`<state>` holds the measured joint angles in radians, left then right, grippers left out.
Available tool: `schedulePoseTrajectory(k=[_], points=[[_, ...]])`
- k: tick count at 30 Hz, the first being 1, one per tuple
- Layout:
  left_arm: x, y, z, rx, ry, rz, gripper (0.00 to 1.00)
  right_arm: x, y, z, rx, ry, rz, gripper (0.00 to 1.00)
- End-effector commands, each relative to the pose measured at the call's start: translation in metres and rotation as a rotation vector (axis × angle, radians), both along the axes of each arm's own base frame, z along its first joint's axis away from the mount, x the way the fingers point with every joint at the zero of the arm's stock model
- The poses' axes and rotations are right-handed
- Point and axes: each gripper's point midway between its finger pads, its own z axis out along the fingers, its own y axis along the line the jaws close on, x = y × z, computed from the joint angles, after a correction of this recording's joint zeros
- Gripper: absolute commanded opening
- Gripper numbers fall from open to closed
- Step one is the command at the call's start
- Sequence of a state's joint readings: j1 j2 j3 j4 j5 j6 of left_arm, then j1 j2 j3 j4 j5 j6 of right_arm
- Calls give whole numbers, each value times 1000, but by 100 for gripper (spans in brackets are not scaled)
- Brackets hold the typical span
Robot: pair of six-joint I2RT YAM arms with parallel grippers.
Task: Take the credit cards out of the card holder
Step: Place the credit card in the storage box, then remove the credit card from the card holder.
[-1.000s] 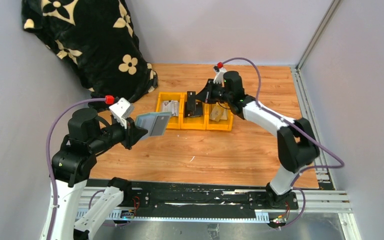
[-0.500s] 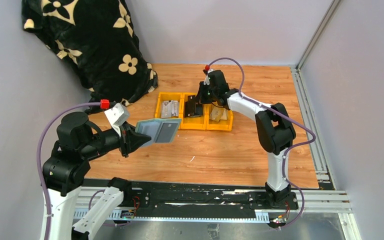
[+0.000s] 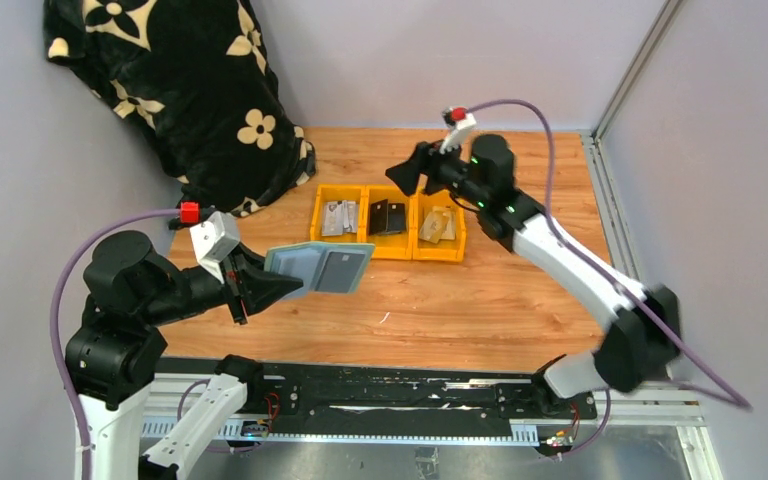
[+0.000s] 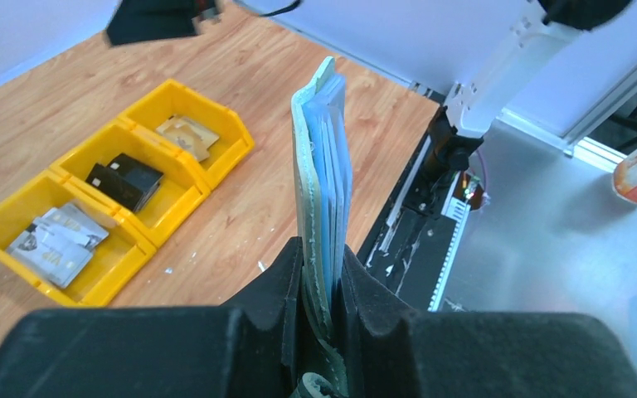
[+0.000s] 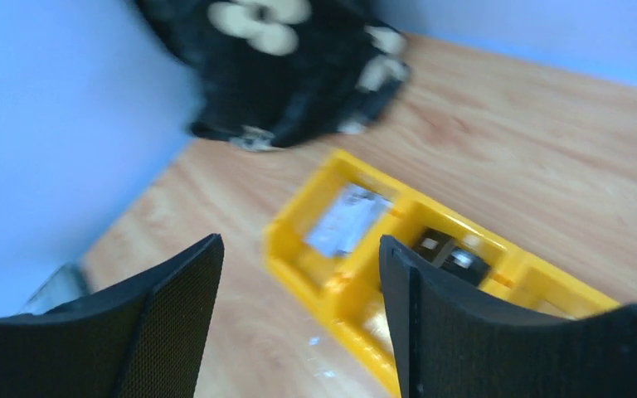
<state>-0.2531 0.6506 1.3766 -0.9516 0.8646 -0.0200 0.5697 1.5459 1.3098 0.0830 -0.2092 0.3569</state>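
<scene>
Now left hand (image 3: 278, 284) clamps the card holder (image 3: 320, 268) aloft; right hand (image 3: 406, 172) hovers wide-open above yellow bins (image 3: 388, 252).

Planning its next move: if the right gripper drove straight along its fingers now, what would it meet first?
The right gripper would probably hit the black flowered blanket, beyond the yellow bins; depth is unclear.

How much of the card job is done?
Some is done: cards lie in all three yellow bins, grey, black and tan. The left gripper holds the wallet; the right gripper hangs open and empty above the bins. Flat layers show at the wallet's edge, so more cards probably need pulling.
</scene>
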Motion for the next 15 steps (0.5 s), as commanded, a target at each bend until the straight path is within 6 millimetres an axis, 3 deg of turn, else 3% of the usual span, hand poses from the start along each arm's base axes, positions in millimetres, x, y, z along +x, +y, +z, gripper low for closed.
schedulePoseTrajectory(k=[1,5,6,8,12,15], points=[[-11,-5,29,-75,-61,-42,0,-124,15,89,308,-250,426,75],[-15,-9,38,-112,-56,-68,0,-229,3,123,451,-406,676,77],[-17,-10,40,-122,-50,-83,0,-246,3,125,459,-428,709,77],[-21,-13,42,-142,-33,-112,0,-268,6,124,459,-449,737,77],[-30,-19,49,-183,-3,-182,0,-287,15,128,478,-441,777,78],[-32,-19,53,-191,3,-188,0,-300,20,134,498,-439,835,70]])
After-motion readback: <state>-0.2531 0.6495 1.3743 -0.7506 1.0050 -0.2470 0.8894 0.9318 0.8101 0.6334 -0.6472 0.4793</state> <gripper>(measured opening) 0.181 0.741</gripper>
